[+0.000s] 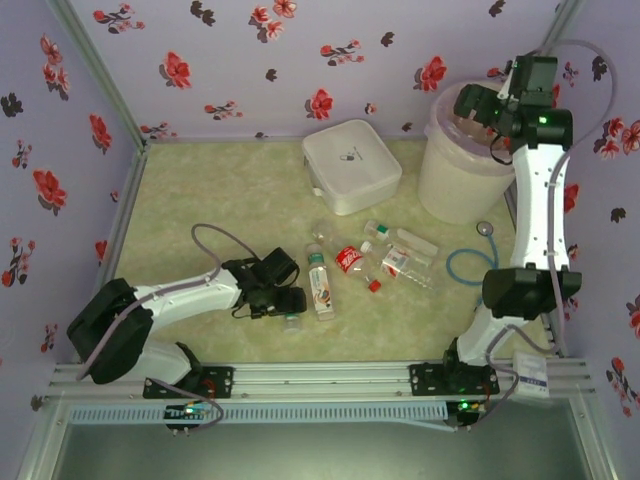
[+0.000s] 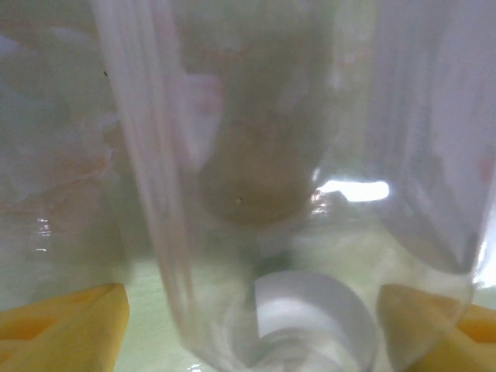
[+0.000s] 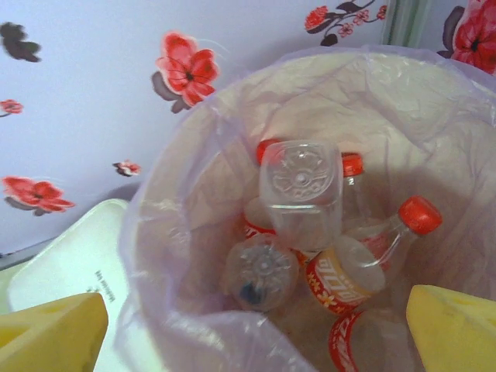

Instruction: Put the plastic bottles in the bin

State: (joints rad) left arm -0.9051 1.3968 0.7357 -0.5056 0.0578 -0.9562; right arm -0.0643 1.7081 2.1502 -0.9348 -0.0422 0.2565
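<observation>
Straddling a clear bottle [image 2: 256,194] with my left end effector [image 2: 252,318], low on the worktop [image 1: 200,200]. Yellow fingers [image 2: 70,325] sit close on either side of it. Can't tell if they're clamped or a hair off, too blurred. Step in hand on this side: pick. My read is that the next move needs a firm squeeze on a thin, slippery body, then a lift clear and a carry across to the bin [image 1: 450,190] at far right.

Right end effector [image 3: 256,310] hangs over the bin mouth, jaws wide apart, nothing between them. Reads as the drop step. Next it should pull back clear of the bin without snagging the bag liner [image 3: 167,232].

Containers:
- The bin holds a jumble of at least six bottles. Several have red caps and red labels. A square-based clear one [image 3: 301,186] is on top, base toward the camera.
- The white lidded box [image 1: 350,165] sits just left of the bin, lid shut, contents unseen.

Left on the worktop, mid-table: a green-capped bottle [image 1: 320,285] just beside my left end effector, a red-labelled bottle [image 1: 350,260], and a few clear ones further right. Task partway done.
</observation>
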